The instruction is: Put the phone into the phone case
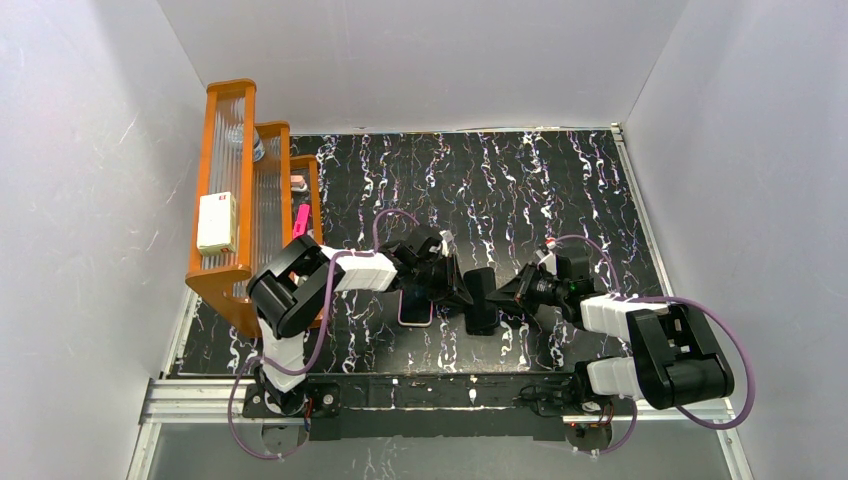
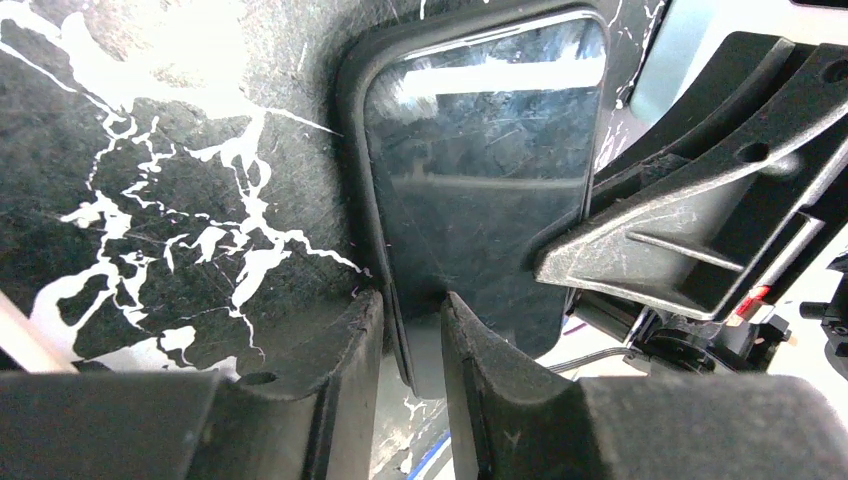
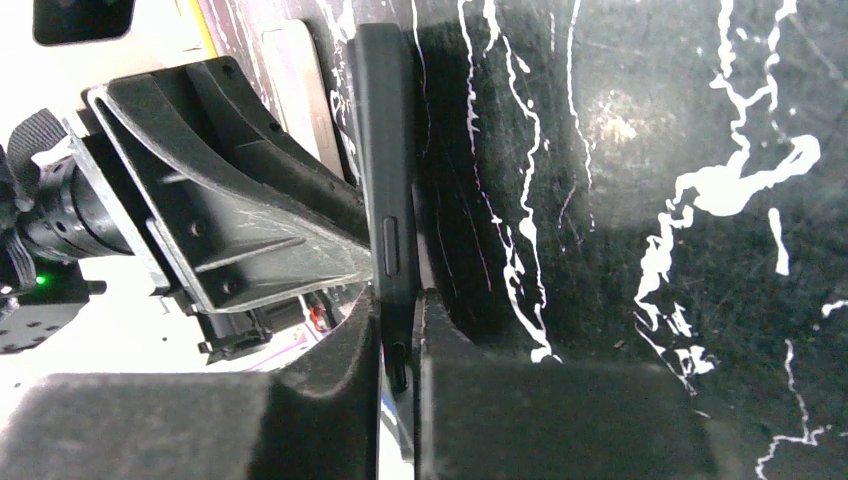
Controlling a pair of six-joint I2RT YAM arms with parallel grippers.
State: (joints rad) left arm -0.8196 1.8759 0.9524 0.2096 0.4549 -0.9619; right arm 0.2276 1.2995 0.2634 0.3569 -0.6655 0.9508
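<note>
The phone [image 1: 481, 300], a slim black slab with a glossy glass face [image 2: 480, 180] and a dark rim, is held tilted at the table's middle. My left gripper [image 1: 458, 287] comes at it from the left, and its fingers [image 2: 412, 320] are part open at one end. From the right, my right gripper [image 1: 505, 290] pinches the phone's thin side [image 3: 385, 150] near a port, with its fingers [image 3: 400, 320] tight on both faces. The phone case [image 1: 415, 310], a pale pink rim around a dark middle, lies flat beside the left gripper and shows as a beige shape [image 3: 295, 80] behind.
An orange rack [image 1: 250, 200] stands at the left wall, holding a white box [image 1: 215, 222] and a pink item [image 1: 299, 220]. White walls close in the black marbled mat [image 1: 520, 190] on three sides. The arm bases sit along the near rail [image 1: 440, 392].
</note>
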